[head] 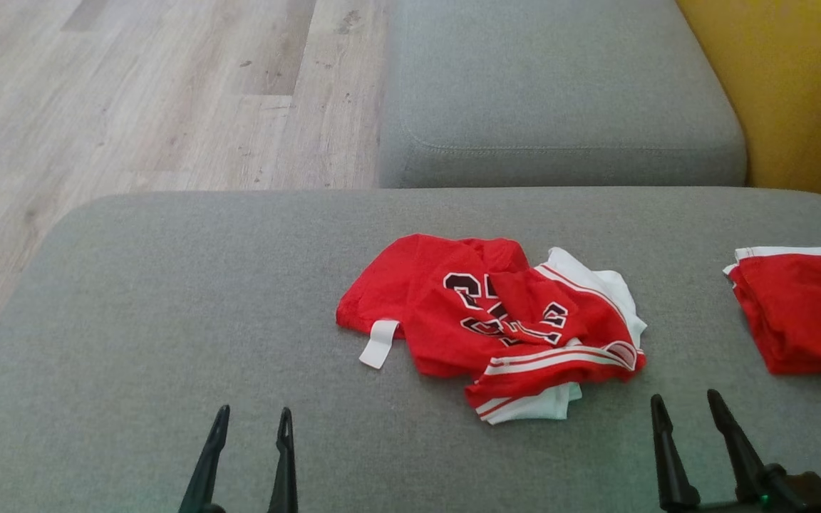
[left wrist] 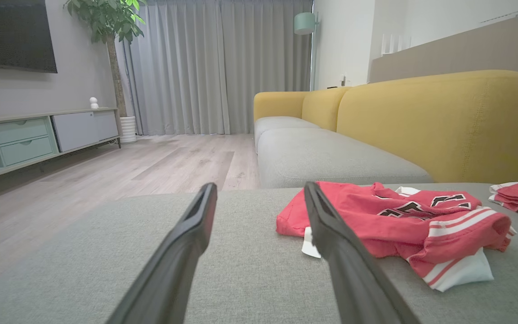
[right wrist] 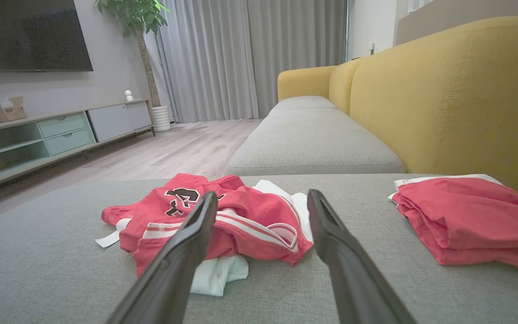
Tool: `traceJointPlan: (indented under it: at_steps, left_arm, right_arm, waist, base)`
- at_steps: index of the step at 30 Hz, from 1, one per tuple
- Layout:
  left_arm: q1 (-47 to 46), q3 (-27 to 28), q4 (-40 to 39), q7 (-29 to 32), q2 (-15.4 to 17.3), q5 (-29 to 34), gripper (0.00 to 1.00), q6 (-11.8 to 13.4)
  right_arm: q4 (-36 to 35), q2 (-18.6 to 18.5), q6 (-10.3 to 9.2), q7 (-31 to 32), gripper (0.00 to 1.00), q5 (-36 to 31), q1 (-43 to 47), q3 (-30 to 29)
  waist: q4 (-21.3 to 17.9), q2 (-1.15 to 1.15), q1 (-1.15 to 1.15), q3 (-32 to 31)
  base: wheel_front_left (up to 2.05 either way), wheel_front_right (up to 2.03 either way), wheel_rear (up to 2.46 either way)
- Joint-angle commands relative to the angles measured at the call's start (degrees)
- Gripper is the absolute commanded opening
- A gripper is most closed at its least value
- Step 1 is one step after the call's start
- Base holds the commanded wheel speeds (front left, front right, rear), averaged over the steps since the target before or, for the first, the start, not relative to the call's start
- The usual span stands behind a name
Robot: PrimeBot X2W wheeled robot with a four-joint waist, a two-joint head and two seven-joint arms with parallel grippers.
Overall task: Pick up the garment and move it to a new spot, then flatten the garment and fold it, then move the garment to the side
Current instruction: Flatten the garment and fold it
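Note:
A crumpled red garment with white stripes, black lettering and a white tag lies in a heap on the grey cushion, a little right of centre. It also appears as the garment in the left wrist view and the garment in the right wrist view. My left gripper stands open near the front edge, to the garment's lower left, apart from it. Just off the heap's lower right, my right gripper is open as well, with nothing between its fingers.
A second red garment, folded, lies at the cushion's right edge. Behind it stand another grey seat and a yellow sofa back. Wooden floor lies beyond the cushion's left and far edge.

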Motion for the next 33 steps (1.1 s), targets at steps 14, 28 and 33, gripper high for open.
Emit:
traceJointPlan:
  at_steps: [14, 28, 33]
  left_arm:
    - [-1.78, 4.09, 0.09, -0.29, -2.44, 1.90, 1.00, -2.37]
    - [-11.11, -3.65, 11.83, -0.29, -3.17, 2.67, 1.00, -9.42]
    - [-16.82, -9.33, 20.44, -0.29, -3.30, 1.74, 1.00, -12.15]
  right_arm:
    - [-2.81, -1.18, 0.37, -0.22, 1.00, -0.32, -2.16, 2.11]
    - [-3.28, -1.51, 0.37, -0.22, 1.00, -0.22, -4.16, 2.34]
    - [-3.21, -2.30, 0.37, -0.22, 1.00, 0.16, -5.44, 3.03]
  waist:
    - [-0.23, 0.00, 0.00, 0.48]
    - [-2.86, 0.00, 0.00, 5.14]
    - [-4.88, 0.00, 0.00, 7.31]
  base:
    - [0.00, 0.00, 0.00]
    - [0.00, 0.00, 0.00]
    - [0.00, 0.00, 0.00]
